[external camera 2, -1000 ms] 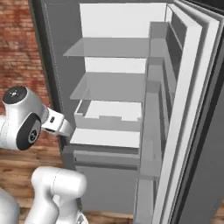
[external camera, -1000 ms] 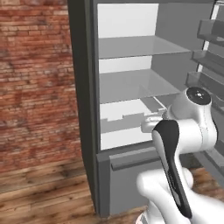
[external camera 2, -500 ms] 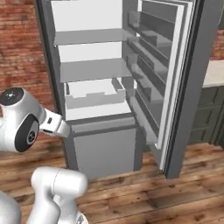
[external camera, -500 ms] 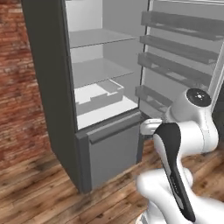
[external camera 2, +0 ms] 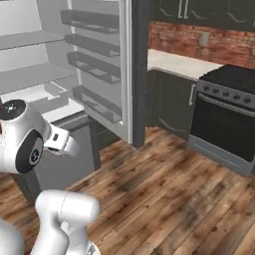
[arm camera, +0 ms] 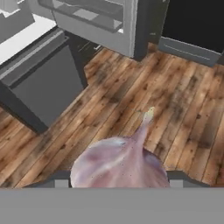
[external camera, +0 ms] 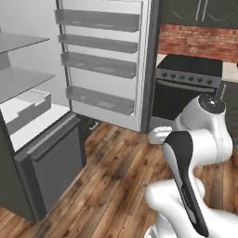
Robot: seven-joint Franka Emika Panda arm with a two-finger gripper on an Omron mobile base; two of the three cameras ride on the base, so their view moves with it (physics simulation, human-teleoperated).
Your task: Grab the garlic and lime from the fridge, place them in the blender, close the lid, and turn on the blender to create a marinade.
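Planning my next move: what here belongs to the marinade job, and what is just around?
Job: garlic held in the end effector; fridge, door open.
Just around: oven, dark cupboards, countertop.

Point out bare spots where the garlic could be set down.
The counter between the fridge door and the stove looks bare. The fridge's glass shelves look free. The gripper holds the garlic.

- I count one garlic bulb in my gripper.
- One fridge, door open.
- Four door racks.
- One oven.
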